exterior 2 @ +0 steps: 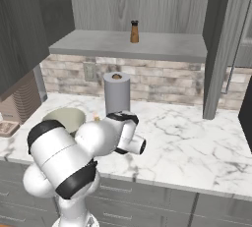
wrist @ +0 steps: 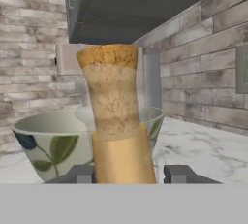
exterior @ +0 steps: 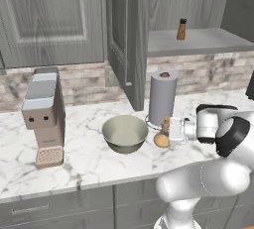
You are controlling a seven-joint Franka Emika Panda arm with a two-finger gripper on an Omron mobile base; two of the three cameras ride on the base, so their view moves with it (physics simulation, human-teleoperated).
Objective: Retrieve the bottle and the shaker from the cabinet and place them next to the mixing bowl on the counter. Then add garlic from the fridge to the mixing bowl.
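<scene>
One bottle point(wrist: 116, 121) in tool point(wrist: 131, 173), one mixing bowl point(exterior: 124, 133), one shaker point(exterior: 182, 29) shelved

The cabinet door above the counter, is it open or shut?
Open. The cabinet door stands swung outward, showing the shelf with the shaker.

Glossy white rounded arm point(exterior: 208, 176) with black joint bands.

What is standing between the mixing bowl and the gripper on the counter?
In the left base view, the tan bottle stands between the mixing bowl and the gripper, whose fingers are closed on it.
</scene>
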